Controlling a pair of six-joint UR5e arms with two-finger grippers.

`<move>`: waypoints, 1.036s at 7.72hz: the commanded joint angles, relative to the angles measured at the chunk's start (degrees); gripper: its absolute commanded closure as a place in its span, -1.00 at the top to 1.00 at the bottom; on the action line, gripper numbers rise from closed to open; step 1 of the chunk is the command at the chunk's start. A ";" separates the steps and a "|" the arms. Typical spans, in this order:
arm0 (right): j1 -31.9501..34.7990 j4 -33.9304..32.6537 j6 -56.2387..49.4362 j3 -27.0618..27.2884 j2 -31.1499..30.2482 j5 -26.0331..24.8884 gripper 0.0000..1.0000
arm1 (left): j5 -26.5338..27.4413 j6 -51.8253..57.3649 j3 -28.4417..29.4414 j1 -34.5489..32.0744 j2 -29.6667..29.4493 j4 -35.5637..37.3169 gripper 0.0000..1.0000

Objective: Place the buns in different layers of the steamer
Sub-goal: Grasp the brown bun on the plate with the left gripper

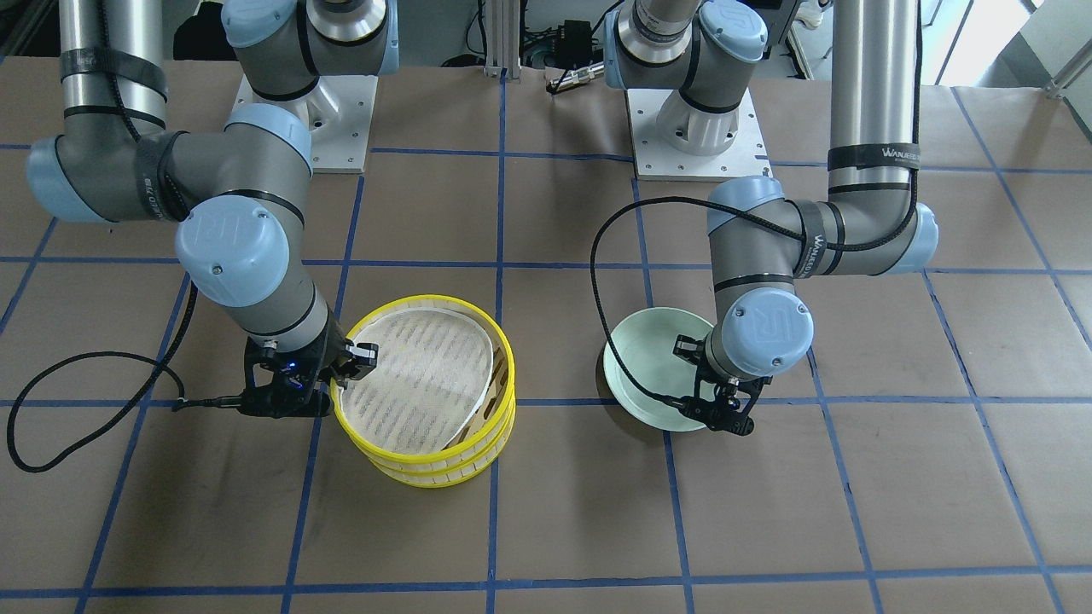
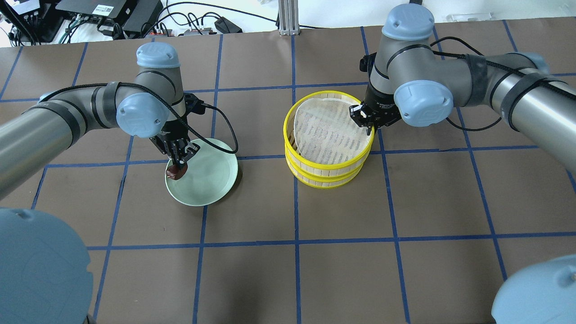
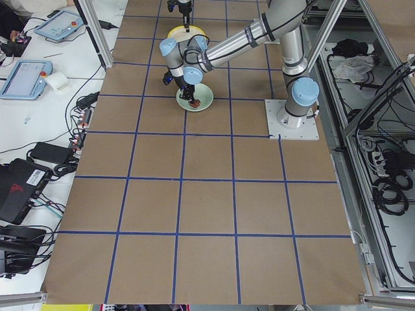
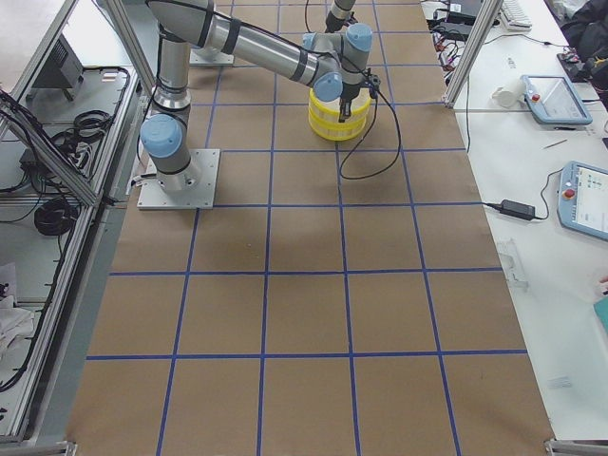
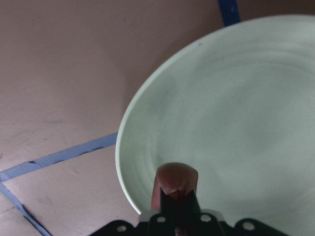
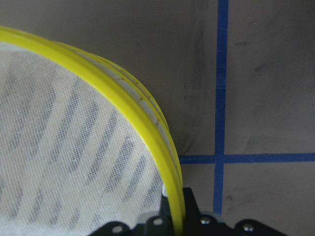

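The dark bun (image 5: 177,179) is sitting pinched in the closed jaws of the left gripper (image 2: 178,164), low over the pale green plate (image 2: 216,175), just inside the rim facing the left edge of the surface (image 2: 360,270). I cannot tell whether it is touching the plate. The left arm is reaching in with its wrist bent down at a slight tilt. The steamer (image 2: 326,173) is standing near the surface's middle with both layers stacked, well apart from the plate. The right gripper (image 2: 365,120) is pointing down, its jaws closing across the yellow rim of the upper layer (image 6: 123,93) on the side facing the right edge.
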 commanded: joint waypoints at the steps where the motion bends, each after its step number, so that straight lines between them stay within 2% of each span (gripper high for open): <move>1: -0.01 -0.17 0.22 0.01 -0.09 0.26 -1.00 | -0.05 0.06 2.01 0.01 2.66 -0.89 -1.00; 5: -0.01 -0.08 0.04 0.10 0.00 0.26 -1.00 | -0.13 0.06 4.91 -0.08 4.16 -3.18 -1.00; 8: -0.01 -0.08 -0.05 0.01 0.00 0.26 -0.97 | -0.40 -0.03 5.01 -0.25 5.21 -3.10 -1.00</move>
